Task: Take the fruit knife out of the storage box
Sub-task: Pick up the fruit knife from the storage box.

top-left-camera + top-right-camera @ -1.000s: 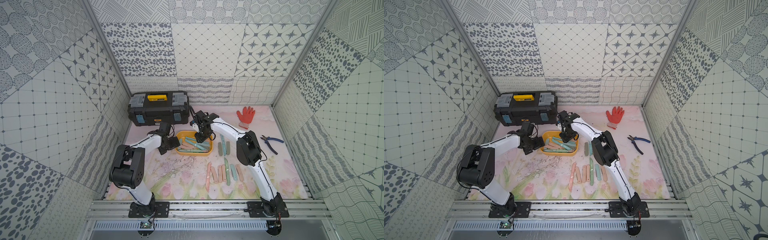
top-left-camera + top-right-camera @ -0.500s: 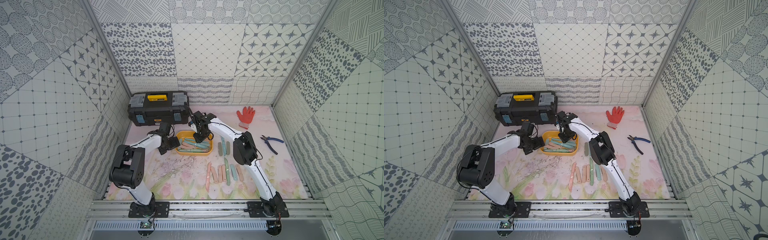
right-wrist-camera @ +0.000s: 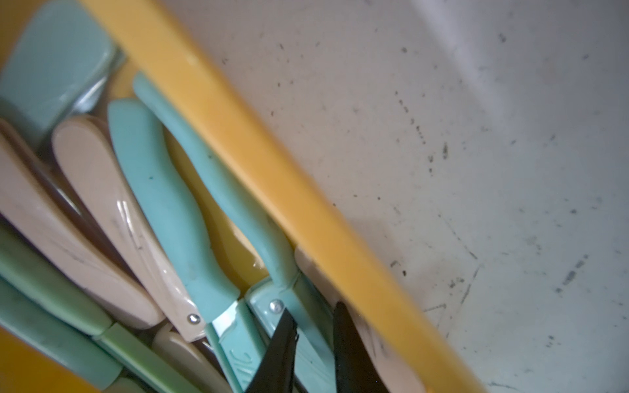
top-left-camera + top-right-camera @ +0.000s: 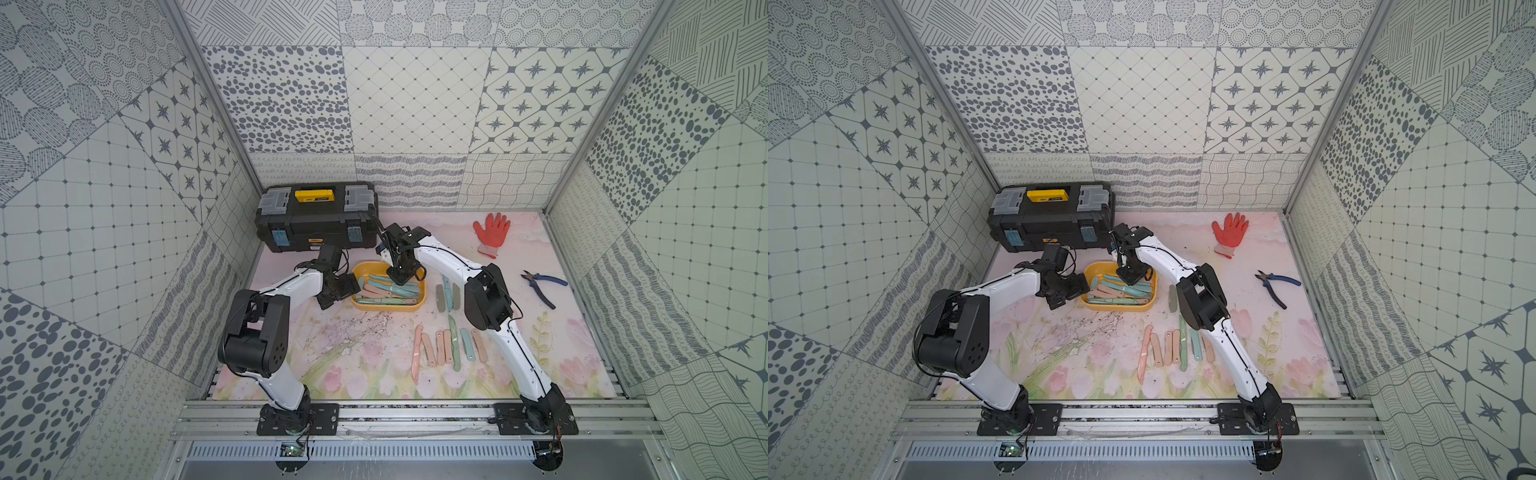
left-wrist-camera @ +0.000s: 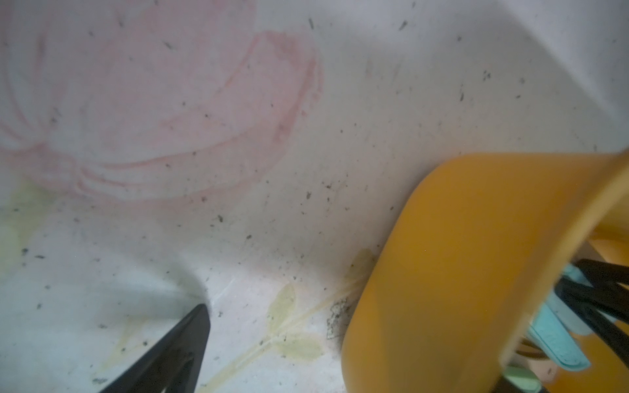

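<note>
**Right gripper (image 3: 315,313) pinching a slim teal plastic fruit knife (image 3: 245,211) in the shallow yellow plastic storage box (image 4: 386,308)**

The left gripper (image 4: 343,291) is standing spread wide at the box's left end, with one finger outside the wall. Further right, by the far wall, the right gripper's fingers are pressing on the teal knife (pink and green knives (image 3: 102,190) are lying beside it).

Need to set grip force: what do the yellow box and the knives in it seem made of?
Box: probably moulded plastic, opaque yellow, smooth with a soft sheen and rounded rim. Teal knife: handle looks like matte plastic, possibly rubbery; a shiny metal-looking rivet at its pivot. Beige knife: glossier plastic, judging by the bright highlights.
</note>
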Robot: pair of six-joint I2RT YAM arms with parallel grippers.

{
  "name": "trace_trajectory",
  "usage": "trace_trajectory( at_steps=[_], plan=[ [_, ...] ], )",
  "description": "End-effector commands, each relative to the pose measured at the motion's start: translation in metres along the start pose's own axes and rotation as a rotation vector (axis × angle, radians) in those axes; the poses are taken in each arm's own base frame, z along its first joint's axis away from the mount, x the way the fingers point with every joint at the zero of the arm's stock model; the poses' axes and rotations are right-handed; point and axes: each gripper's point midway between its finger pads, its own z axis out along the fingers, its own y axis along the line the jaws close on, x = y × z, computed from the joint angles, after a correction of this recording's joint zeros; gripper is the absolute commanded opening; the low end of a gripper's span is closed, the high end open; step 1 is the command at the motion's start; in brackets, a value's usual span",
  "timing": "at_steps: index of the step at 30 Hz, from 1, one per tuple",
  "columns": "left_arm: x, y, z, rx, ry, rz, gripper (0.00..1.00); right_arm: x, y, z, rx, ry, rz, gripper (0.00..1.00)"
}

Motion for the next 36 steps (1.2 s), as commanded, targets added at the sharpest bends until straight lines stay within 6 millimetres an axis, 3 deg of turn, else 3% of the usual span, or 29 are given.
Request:
trace_trajectory(
  at_steps=[1, 9, 15, 23, 36],
  plan=[
    [-0.001, 0.003, -0.001, -0.018, -0.001, 0.005, 0.91, 0.011, 0.005, 0.013, -0.01, 0.055, -0.033, 0.2],
    [-0.001, 0.004, -0.002, -0.02, -0.004, 0.003, 0.91, 0.013, 0.012, 0.01, -0.026, 0.06, -0.066, 0.12],
    [-0.002, 0.003, -0.002, -0.017, -0.005, 0.002, 0.91, 0.0, 0.014, -0.01, -0.018, -0.015, -0.072, 0.11],
    [-0.001, 0.004, -0.002, -0.02, -0.003, 0.003, 0.91, -0.004, 0.017, -0.026, -0.016, -0.046, -0.09, 0.11],
    [-0.002, 0.003, -0.003, -0.019, -0.004, 0.001, 0.91, -0.023, 0.028, -0.074, -0.051, -0.174, -0.105, 0.09]
  ],
)
